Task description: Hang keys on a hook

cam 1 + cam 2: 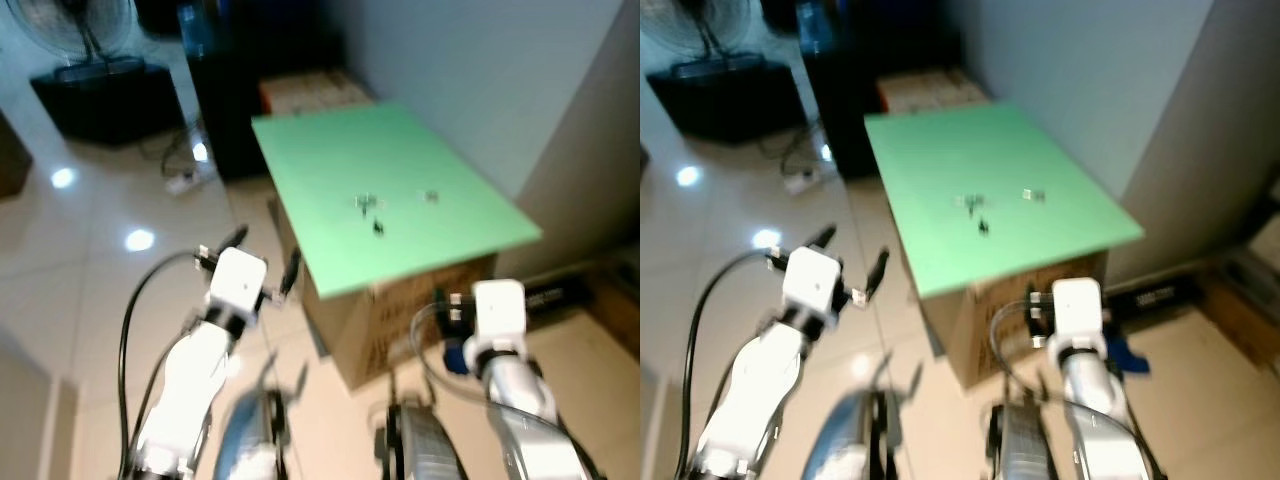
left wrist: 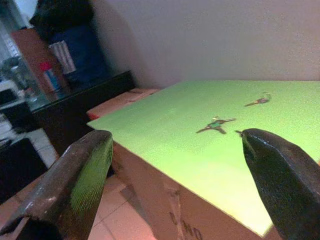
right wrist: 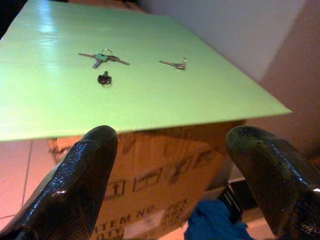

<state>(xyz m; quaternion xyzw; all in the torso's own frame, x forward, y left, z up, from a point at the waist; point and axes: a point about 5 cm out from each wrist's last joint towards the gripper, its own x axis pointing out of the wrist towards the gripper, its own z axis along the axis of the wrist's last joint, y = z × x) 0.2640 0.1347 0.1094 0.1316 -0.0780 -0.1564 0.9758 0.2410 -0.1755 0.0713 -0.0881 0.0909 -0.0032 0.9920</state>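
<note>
A bunch of keys (image 3: 104, 56) on a ring lies near the middle of a green board (image 1: 330, 170) that tops a cardboard box (image 3: 150, 175). A single key (image 3: 174, 63) lies to its right, and a small dark fob (image 3: 104, 78) sits just in front of the bunch. My left gripper (image 1: 262, 258) is open, held off the board's front left corner. My right gripper (image 3: 175, 165) is open too, low in front of the box's near side, its fingers (image 3: 85, 175) wide apart. The eye views are blurred.
The box stands on a glossy tiled floor (image 1: 100, 250) beside a pale wall (image 1: 480, 60). A dark cabinet (image 1: 240, 80) stands behind the box, a fan on a black base (image 1: 95, 70) at the far left, and cables (image 1: 185, 175) lie on the floor.
</note>
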